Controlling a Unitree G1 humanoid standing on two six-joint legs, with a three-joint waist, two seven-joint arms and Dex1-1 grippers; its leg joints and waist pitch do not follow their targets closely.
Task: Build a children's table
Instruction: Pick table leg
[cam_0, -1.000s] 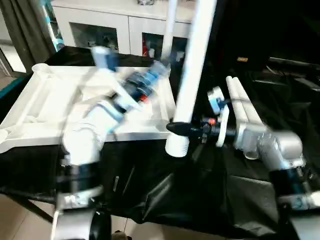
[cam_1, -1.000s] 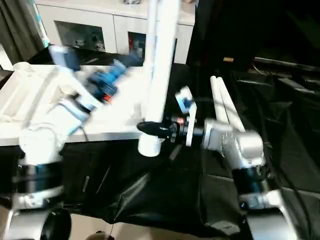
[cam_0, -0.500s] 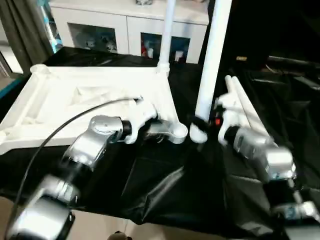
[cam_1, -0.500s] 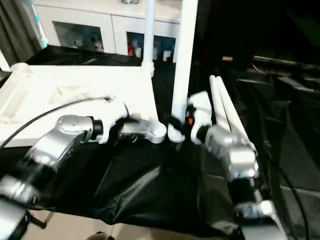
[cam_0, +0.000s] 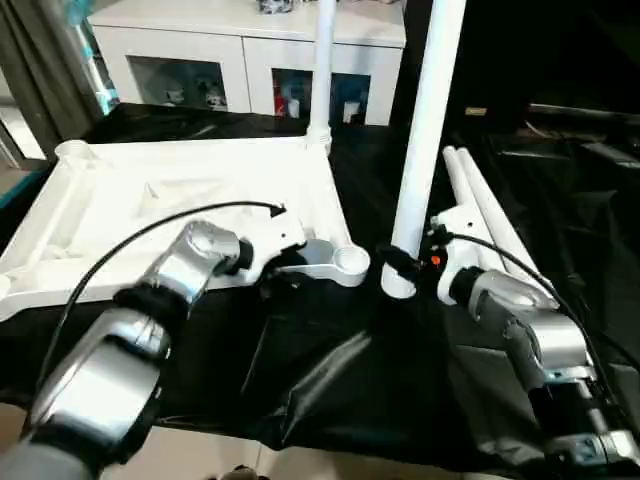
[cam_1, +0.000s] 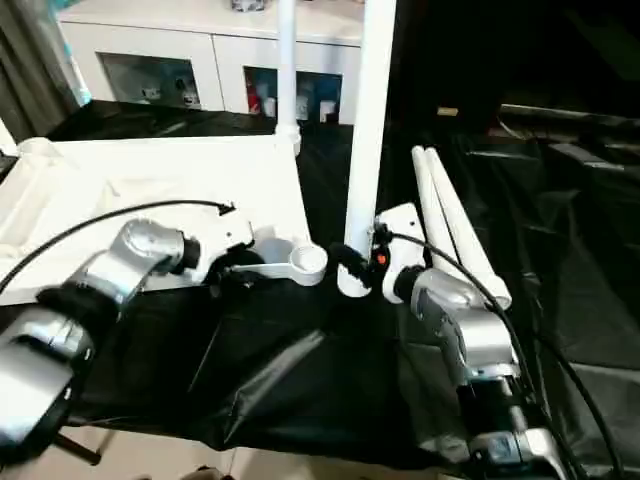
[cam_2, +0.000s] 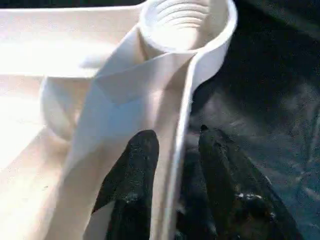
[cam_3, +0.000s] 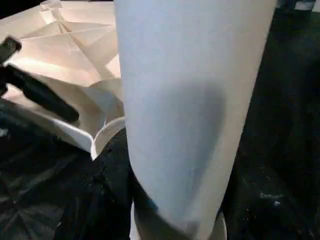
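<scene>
The children's table top (cam_0: 180, 190) lies upside down on black cloth, and one white leg (cam_0: 322, 60) stands upright in its far right corner socket. My left gripper (cam_2: 177, 137) is at the near rim, just beside the near right corner socket (cam_0: 350, 262). One finger (cam_2: 132, 185) sits inside the rim and the other outside, not yet shut on it. My right gripper (cam_0: 398, 266) is shut on a second leg (cam_0: 425, 130) near its lower end. That leg stands almost upright, with its foot just right of the empty socket.
Two more white legs (cam_0: 480, 205) lie side by side on the cloth behind my right forearm. A white cabinet (cam_0: 240, 60) with glass fronts stands behind the table. A black cable (cam_0: 150, 235) arcs over my left arm. The cloth's front edge (cam_0: 330, 440) hangs near the floor.
My left arm swung down from above the table top to its near rim, and its jaws narrowed around it. My right gripper stood the leg straighter and nearer the socket.
</scene>
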